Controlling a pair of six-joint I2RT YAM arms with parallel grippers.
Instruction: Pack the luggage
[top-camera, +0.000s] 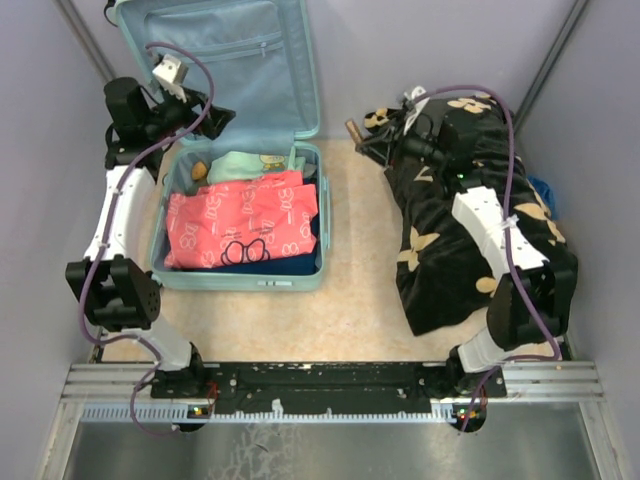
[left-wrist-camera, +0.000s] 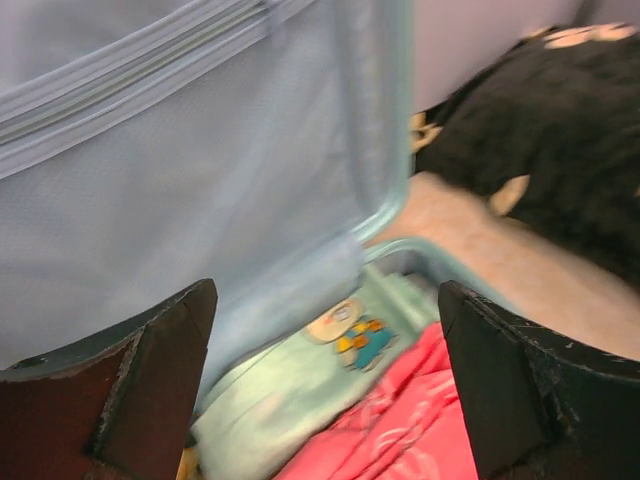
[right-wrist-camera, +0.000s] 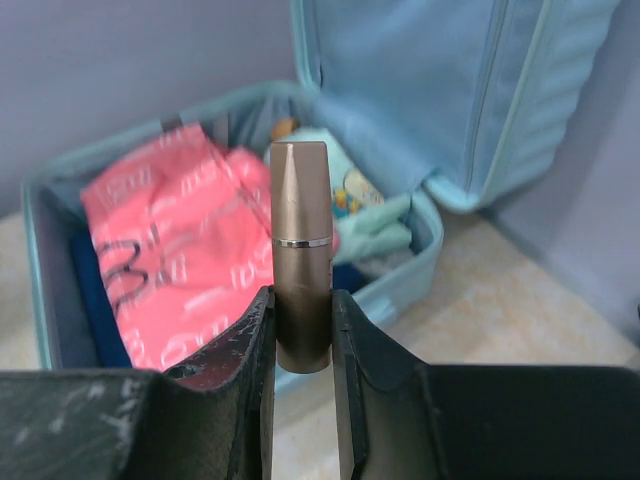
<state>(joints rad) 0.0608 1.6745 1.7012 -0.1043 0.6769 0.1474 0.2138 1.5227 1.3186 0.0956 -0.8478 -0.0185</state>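
- Pale mint-blue luggage lies open at the left of the tabletop, its lid propped upright against the back wall.
- Packing looks well under way. A pink printed garment covers most of the lower shell. A mint-green piece with a cartoon print lies behind it, and something dark blue shows at the front right corner.
- Left to do, by the look of it: a small bronze tube is not yet in the case, and the lid is not yet shut.
- The right hand is clamped on that tube, holding it upright just to the right of the luggage and facing the open shell.
- The left hand hangs over the back of the case near the lid, fingers spread wide, holding and touching nothing.
- A black blanket with tan flowers lies heaped on the right side, under the right arm.
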